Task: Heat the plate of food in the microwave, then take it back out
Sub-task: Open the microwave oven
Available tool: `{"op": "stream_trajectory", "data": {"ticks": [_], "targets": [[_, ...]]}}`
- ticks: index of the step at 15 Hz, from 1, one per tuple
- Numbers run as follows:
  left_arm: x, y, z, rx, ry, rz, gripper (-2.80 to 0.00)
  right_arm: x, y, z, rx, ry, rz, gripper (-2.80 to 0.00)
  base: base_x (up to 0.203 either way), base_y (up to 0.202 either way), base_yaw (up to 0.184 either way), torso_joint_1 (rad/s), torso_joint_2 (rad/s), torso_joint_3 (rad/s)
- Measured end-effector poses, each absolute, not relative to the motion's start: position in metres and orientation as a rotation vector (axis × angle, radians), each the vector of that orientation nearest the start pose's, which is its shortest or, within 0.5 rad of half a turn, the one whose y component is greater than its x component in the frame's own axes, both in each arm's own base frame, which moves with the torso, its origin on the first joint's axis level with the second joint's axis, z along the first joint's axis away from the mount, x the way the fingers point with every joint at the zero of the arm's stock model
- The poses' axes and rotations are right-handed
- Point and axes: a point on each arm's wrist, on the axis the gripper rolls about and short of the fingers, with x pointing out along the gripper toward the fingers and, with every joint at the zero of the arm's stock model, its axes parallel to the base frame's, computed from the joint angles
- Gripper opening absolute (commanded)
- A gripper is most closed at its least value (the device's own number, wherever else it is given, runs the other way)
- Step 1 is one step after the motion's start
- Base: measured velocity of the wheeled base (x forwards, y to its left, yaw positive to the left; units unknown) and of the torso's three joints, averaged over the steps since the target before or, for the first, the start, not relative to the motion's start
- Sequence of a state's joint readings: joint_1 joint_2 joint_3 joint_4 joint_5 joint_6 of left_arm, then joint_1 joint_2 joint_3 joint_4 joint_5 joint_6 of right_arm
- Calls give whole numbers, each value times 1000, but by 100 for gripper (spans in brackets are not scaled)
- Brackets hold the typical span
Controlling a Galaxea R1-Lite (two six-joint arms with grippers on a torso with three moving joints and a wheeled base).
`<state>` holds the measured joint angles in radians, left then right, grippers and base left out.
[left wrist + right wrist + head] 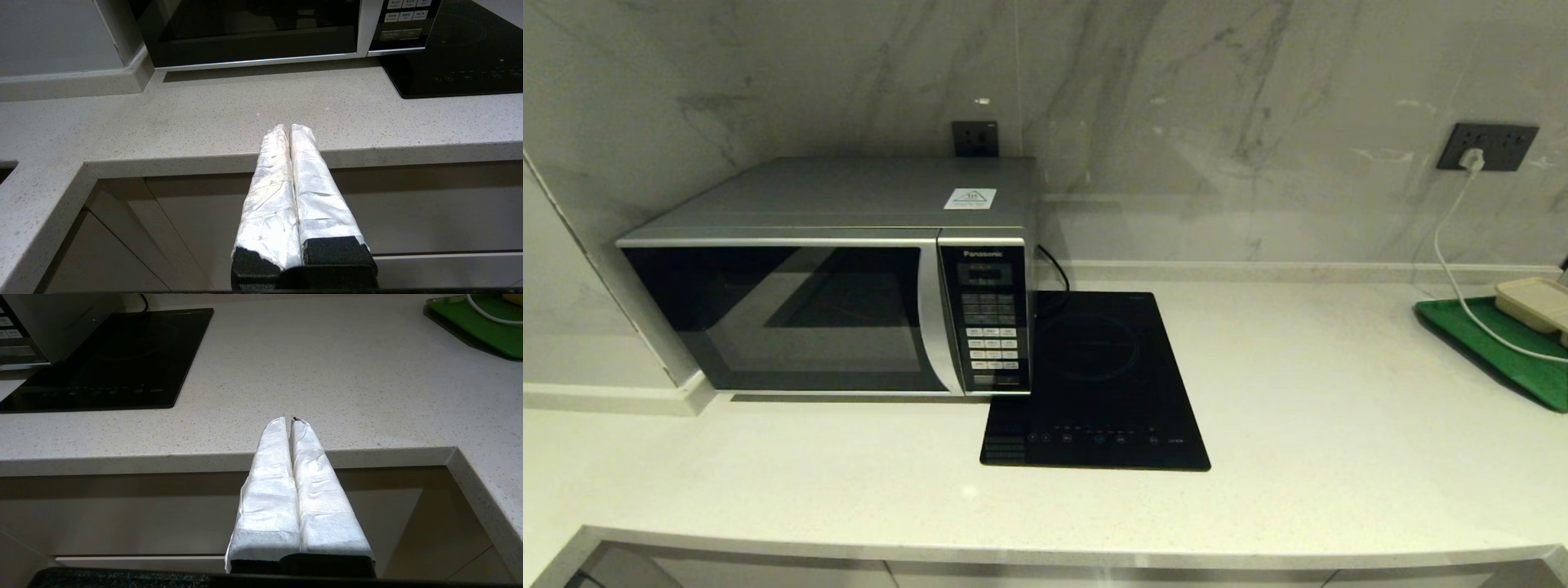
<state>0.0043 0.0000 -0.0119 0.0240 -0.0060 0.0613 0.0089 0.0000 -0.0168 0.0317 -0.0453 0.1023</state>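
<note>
The silver Panasonic microwave (833, 278) stands on the left of the counter with its dark glass door closed; its curved handle (934, 327) and keypad (991, 331) face me. The lilac plate of food is out of view. My left gripper (289, 127) is shut and empty, held off the counter's front edge, pointing toward the microwave (253, 32). My right gripper (289, 420) is also shut and empty, just off the front edge to the right of the hob. Neither arm shows in the head view.
A flat black induction hob (1094, 384) lies right of the microwave, partly under its corner. A green tray (1494, 347) with a beige lidded box (1535, 302) sits at the far right, crossed by a white cable (1450, 269) from a wall socket (1486, 147).
</note>
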Motion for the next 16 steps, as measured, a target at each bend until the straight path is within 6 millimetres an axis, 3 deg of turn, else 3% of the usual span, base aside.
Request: {"op": "stream_trajectory", "data": {"ticks": [8, 10, 11, 14, 16], "targets": [[-24, 0, 77, -33, 3, 23, -280, -24, -1, 77, 103, 13, -38, -280, 0, 0, 0, 0, 0, 0], [-27, 0, 86, -18, -14, 33, -280, -24, -1, 77, 102, 13, -38, -280, 0, 0, 0, 0, 0, 0], [-32, 0, 100, -18, -34, 35, -280, -24, -1, 77, 102, 13, -37, -280, 0, 0, 0, 0, 0, 0], [-54, 0, 166, -17, -85, 27, -280, -24, -1, 77, 102, 13, -37, -280, 0, 0, 0, 0, 0, 0], [-51, 0, 199, -26, -11, -1, -280, -24, -1, 77, 102, 13, -38, -280, 0, 0, 0, 0, 0, 0]]}}
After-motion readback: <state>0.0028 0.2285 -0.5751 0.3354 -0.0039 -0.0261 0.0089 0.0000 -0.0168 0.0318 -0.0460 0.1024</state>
